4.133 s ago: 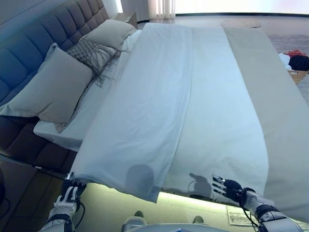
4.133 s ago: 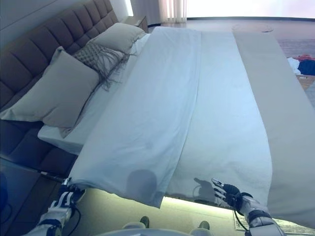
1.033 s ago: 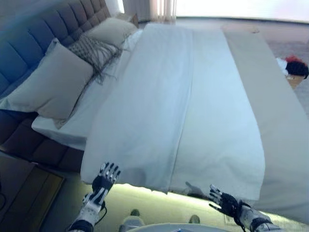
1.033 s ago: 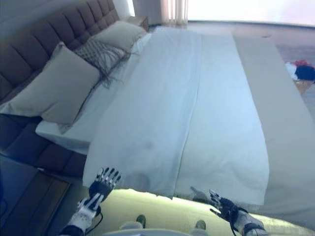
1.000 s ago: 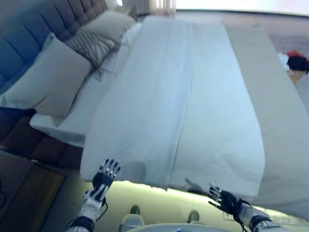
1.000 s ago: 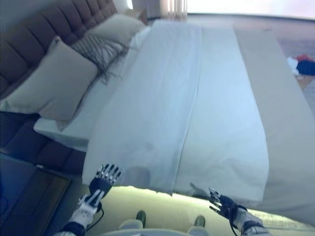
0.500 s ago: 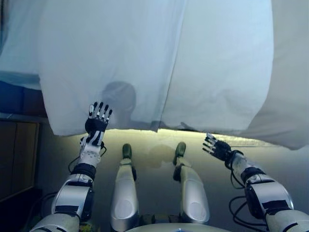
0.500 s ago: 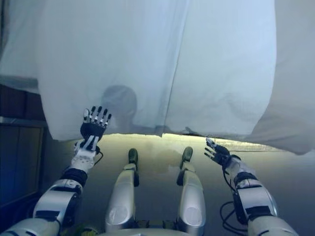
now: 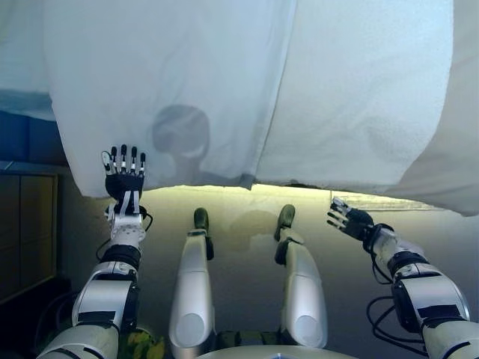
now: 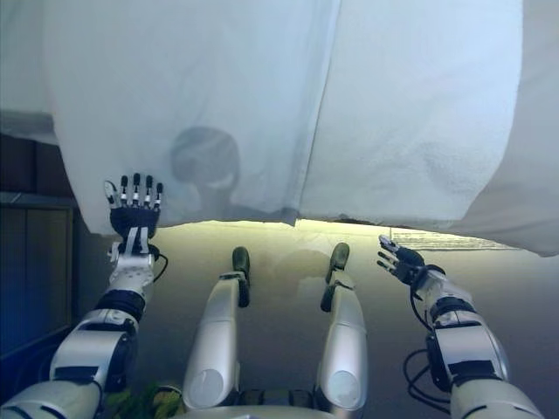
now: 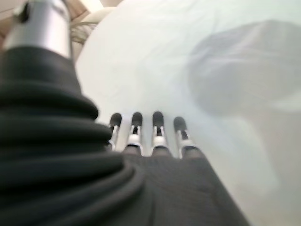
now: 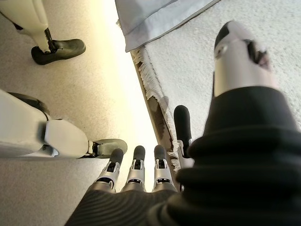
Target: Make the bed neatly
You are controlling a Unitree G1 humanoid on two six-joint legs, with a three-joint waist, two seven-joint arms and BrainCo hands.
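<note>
The white duvet [image 9: 172,82] hangs over the bed's near side, its fold seam [image 9: 273,90] running down the middle to the lower hem. My left hand [image 9: 124,183] is held up flat with straight fingers, right at the duvet's lower left corner; in its wrist view the fingers [image 11: 146,134] point at the white cloth [image 11: 188,56]. My right hand [image 9: 352,221] hovers open just below the hem on the right, holding nothing. Its wrist view shows the fingers [image 12: 136,165] beside a fringed textured cover [image 12: 197,56] and a white sheet corner [image 12: 155,19].
A beige throw [image 9: 464,112] drapes over the bed at the far right. The dark bed base [image 9: 30,134] and a wooden panel [image 9: 26,224] lie to the left. A sheet of paper [image 9: 374,200] lies on the lit floor under the hem.
The camera has tilted down, so pillows and headboard have left the picture. My left hand has come down to the duvet's lower left corner; the right hand stays low under the hem.
</note>
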